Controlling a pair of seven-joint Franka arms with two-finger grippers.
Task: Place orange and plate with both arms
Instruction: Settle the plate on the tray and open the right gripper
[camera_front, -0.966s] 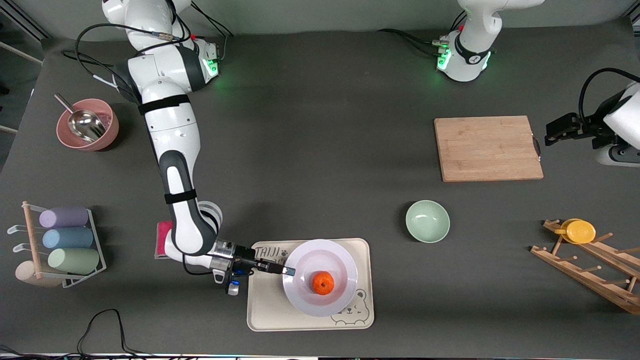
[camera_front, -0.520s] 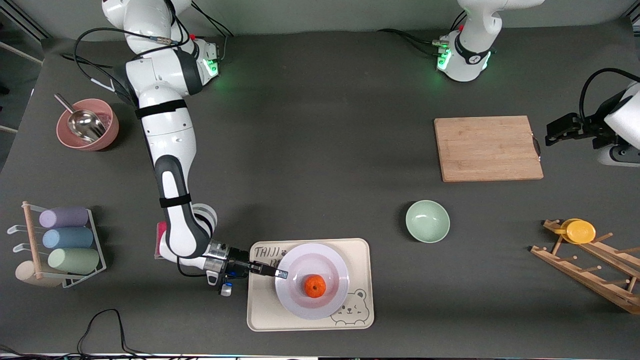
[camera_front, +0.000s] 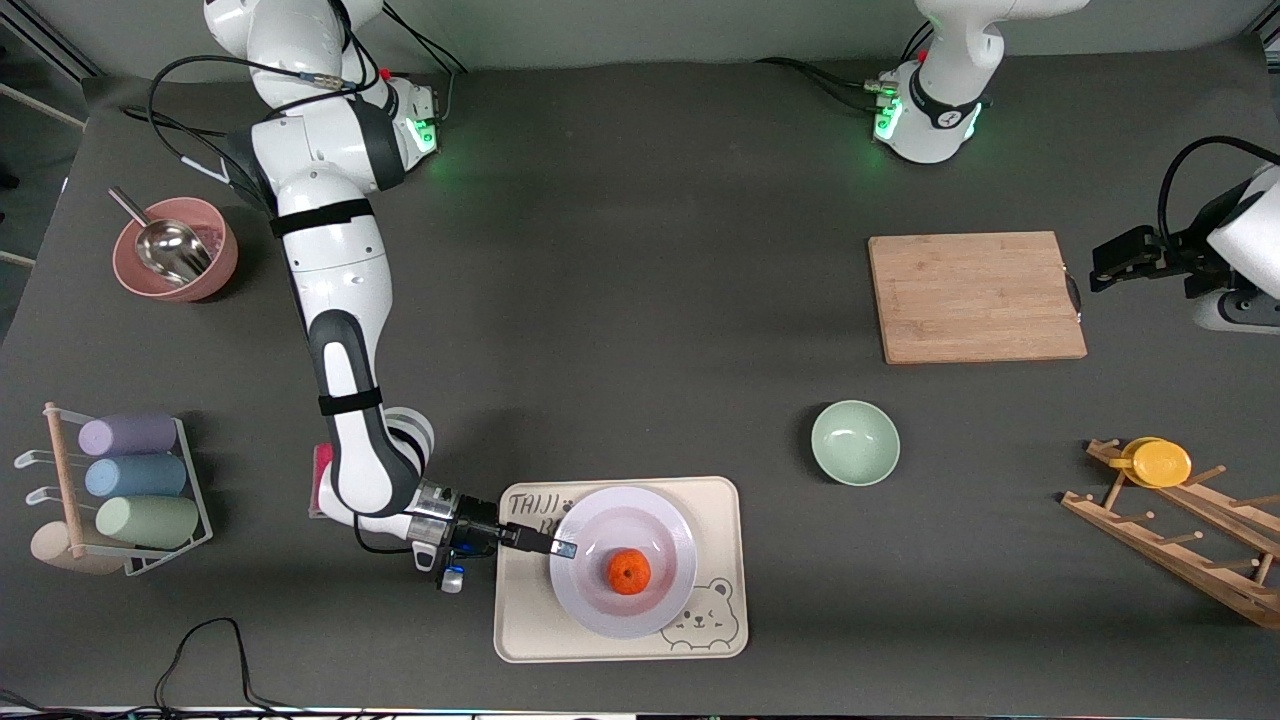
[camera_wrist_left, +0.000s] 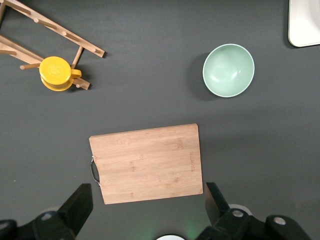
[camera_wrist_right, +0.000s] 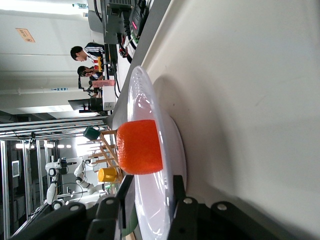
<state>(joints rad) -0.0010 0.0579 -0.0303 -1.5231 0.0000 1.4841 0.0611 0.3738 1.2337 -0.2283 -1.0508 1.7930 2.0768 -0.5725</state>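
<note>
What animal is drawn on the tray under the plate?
A bear face, on the cream tray, seen best in the front view.

The plate (camera_front: 623, 560) sits flat on the cream bear-printed tray (camera_front: 720, 500), near the front camera, with the orange (camera_front: 629, 572) in its shallow centre. The right gripper (camera_front: 560, 548) is at the plate's rim on the right arm's side. The left gripper (camera_front: 1100, 270) waits beside the wooden cutting board (camera_front: 975, 296).
</note>
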